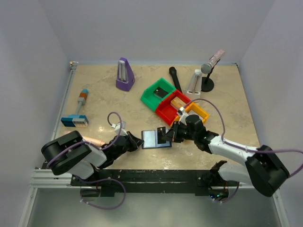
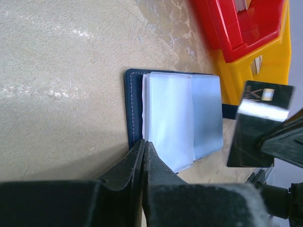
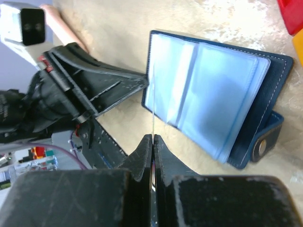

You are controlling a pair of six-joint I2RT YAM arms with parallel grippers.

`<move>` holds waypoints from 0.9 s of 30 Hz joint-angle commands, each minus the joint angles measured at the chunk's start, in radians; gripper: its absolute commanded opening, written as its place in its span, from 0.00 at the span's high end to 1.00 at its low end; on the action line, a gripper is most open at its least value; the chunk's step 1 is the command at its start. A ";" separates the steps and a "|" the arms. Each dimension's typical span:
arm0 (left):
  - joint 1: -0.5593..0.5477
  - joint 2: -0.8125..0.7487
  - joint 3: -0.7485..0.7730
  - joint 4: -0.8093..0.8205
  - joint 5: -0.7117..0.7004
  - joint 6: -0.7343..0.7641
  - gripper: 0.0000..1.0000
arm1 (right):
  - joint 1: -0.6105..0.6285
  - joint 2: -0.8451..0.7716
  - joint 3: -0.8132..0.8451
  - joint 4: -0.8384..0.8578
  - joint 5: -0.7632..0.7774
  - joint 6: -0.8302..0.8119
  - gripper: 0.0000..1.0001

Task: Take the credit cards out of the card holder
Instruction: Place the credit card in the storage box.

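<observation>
The card holder [image 1: 152, 138] lies open on the table, a navy bifold [image 2: 134, 101] with pale blue sleeves [image 3: 213, 94] and a snap tab [image 3: 265, 142]. My left gripper [image 1: 138, 141] is shut, and its tips [image 2: 143, 142] pinch the holder's near edge. My right gripper [image 1: 170, 135] is shut on a dark credit card [image 1: 162, 134] and holds it upright above the holder's right half. That card shows a glare and a small mark in the left wrist view [image 2: 256, 127]. In the right wrist view it is a thin edge-on line [image 3: 153, 101] rising from the right gripper [image 3: 153, 137].
Green [image 1: 157, 93], red [image 1: 169, 109] and yellow [image 1: 198, 111] bins stand just behind the right arm. Further back are a purple metronome [image 1: 125, 74], a black microphone [image 1: 175, 78] and a microphone on a stand [image 1: 209, 71]. A blue brush [image 1: 75, 121] lies at the left.
</observation>
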 commanded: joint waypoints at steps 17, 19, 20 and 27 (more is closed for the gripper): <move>0.044 -0.346 -0.037 0.272 0.412 0.153 0.33 | -0.001 -0.302 0.227 -0.400 -0.316 -0.322 1.00; 0.056 -0.272 -0.037 0.452 0.510 0.136 0.33 | -0.001 -0.296 0.213 -0.346 -0.379 -0.310 1.00; 0.061 -0.220 -0.032 0.544 0.561 0.115 0.33 | -0.001 -0.293 0.213 -0.329 -0.396 -0.309 1.00; 0.066 -0.129 -0.004 0.605 0.621 0.079 0.33 | -0.003 -0.282 0.228 -0.340 -0.441 -0.330 1.00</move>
